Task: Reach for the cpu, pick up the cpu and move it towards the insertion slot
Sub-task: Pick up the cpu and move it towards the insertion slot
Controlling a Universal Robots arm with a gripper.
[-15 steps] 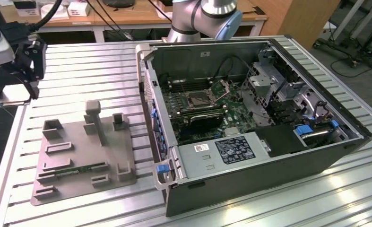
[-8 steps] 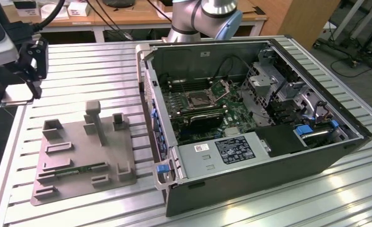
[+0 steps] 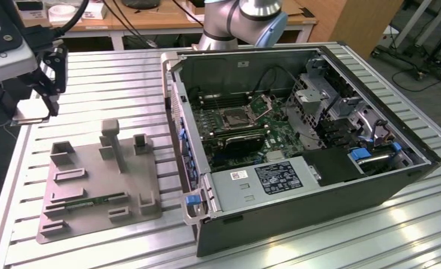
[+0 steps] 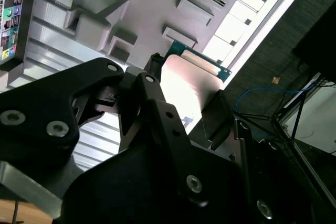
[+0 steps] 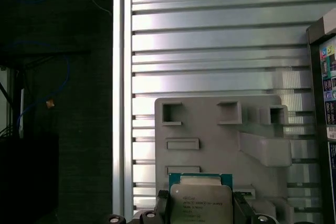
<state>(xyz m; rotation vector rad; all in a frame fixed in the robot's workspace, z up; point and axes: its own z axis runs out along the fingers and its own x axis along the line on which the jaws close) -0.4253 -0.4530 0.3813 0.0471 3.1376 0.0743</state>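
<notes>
My gripper (image 3: 32, 114) hangs above the table at the exterior view's far left, up and away from the grey plastic tray (image 3: 93, 174). It is shut on the cpu (image 3: 30, 118), a thin square chip with a pale silver top. In the first wrist view the cpu (image 5: 201, 203) sits between two dark fingers (image 5: 163, 205), with the tray below. The second wrist view shows the cpu's (image 4: 189, 85) bright face held in the gripper (image 4: 186, 94). The insertion slot (image 3: 235, 117) lies inside the open computer case, its hinged metal plate (image 3: 266, 104) raised.
The open computer case (image 3: 295, 145) lies on its side on the ribbed metal table (image 3: 108, 84), to the exterior view's right. A narrow green circuit strip (image 3: 93, 200) lies in the tray. The arm's base (image 3: 239, 22) stands behind the case. The table's edge (image 5: 119, 77) borders dark floor.
</notes>
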